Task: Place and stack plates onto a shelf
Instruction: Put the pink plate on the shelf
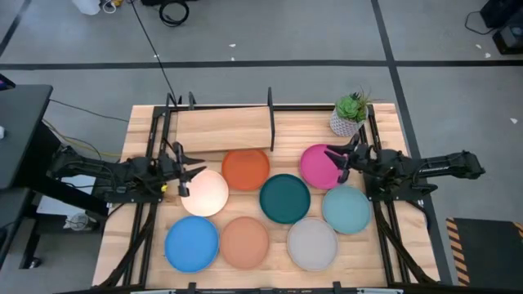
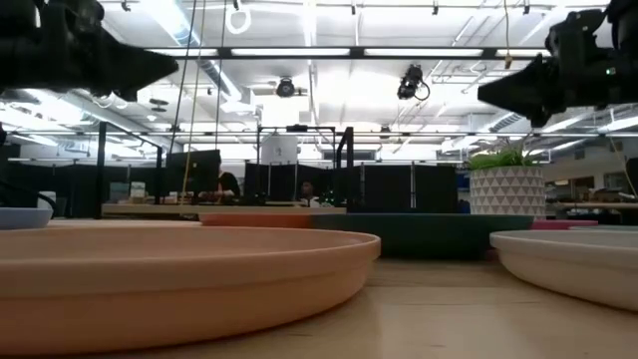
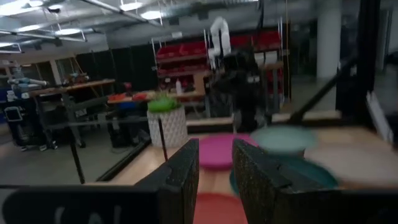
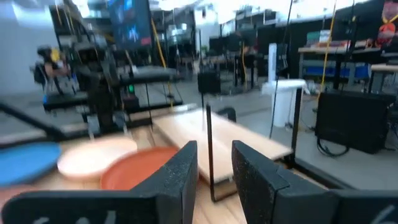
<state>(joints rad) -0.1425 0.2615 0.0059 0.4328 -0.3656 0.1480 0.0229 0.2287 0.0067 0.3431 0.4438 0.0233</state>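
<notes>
**Eight matte plates on the table, both end effectors bare**

Matte round plates lie spread over my slatted wooden table (image 1: 384, 122), none of them on the shelf. The light wooden shelf board (image 1: 221, 128) sits at the far side, left of centre, with its thin black posts standing up around it.

My left end effector (image 1: 186, 173) hangs over the table's left side, just beside the cream plate (image 1: 204, 193). Its fingers (image 3: 180, 177) stand a little apart with nothing between them. My right end effector (image 1: 337, 159) hangs over the right side, at the edge of the magenta plate (image 1: 319, 165). Its fingers (image 4: 183, 171) are also slightly parted and hold nothing.

The orange plate (image 1: 245, 169) lies just near of the shelf board, between the cream and magenta ones. The dark teal plate (image 1: 284, 198) sits in the middle of the table, with the pale teal plate (image 1: 346, 209) to its right. Along the near edge run the blue plate (image 1: 192, 244) at left, the terracotta plate (image 1: 244, 242) next to it, and the grey plate (image 1: 312, 244) to the right.

A small green plant in a white patterned pot (image 1: 349, 114) stands at the far right corner, just beyond the magenta plate.
</notes>
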